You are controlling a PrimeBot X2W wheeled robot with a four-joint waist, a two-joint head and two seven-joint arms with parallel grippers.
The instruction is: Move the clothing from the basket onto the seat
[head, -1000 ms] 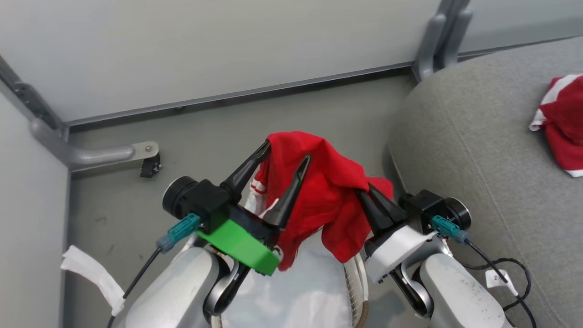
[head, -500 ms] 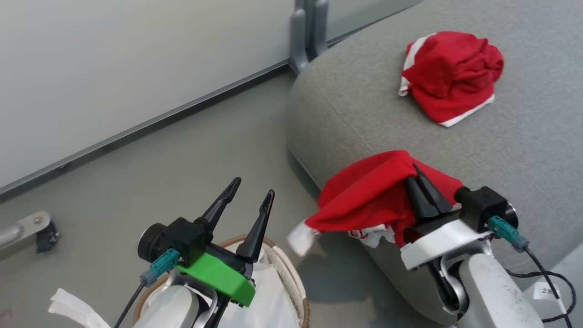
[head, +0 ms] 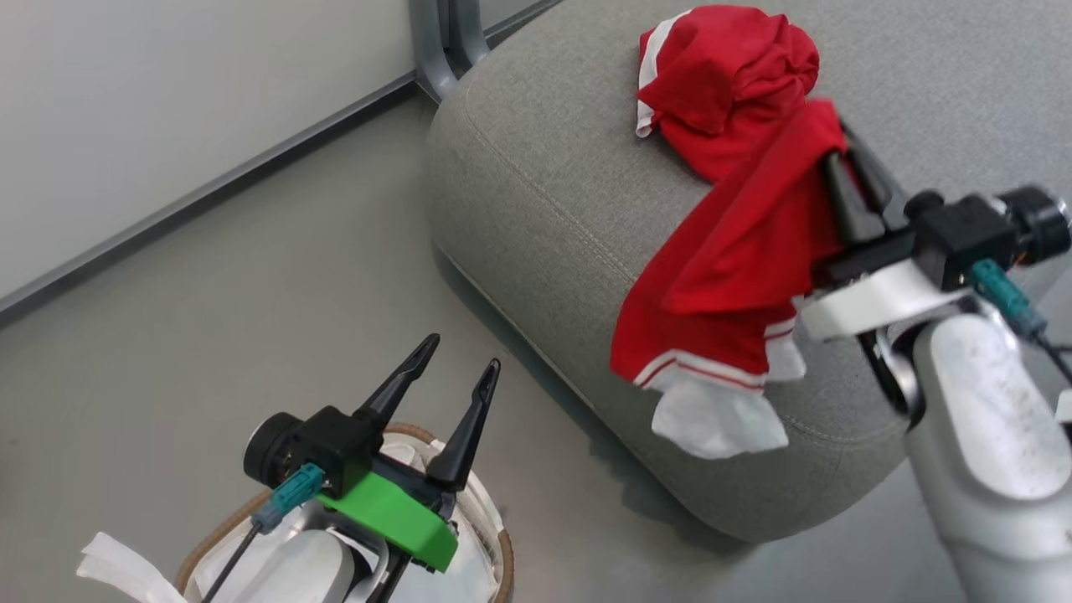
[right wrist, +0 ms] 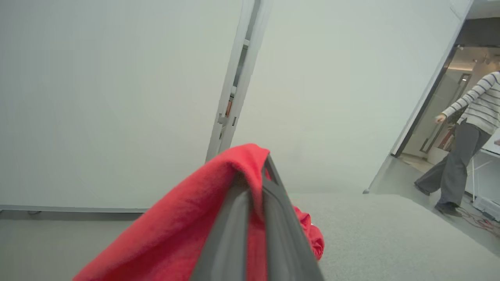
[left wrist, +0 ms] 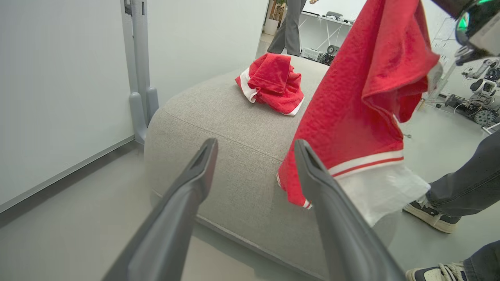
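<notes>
The clothing (head: pixel 737 276) is soft, light and floppy: your left gripper (head: pixel 462 352) gapes empty over the basket (head: pixel 219 536), and the garment dangles above the seat's (head: pixel 544 193) near edge, its bunched fold pinched tight in your right gripper (head: pixel 840 159), so expect swing.

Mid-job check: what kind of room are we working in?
Probably a robotics lab or test space: pale partition walls on grey metal posts, a grey floor, and robot hardware beyond the seat in the left wrist view.
</notes>
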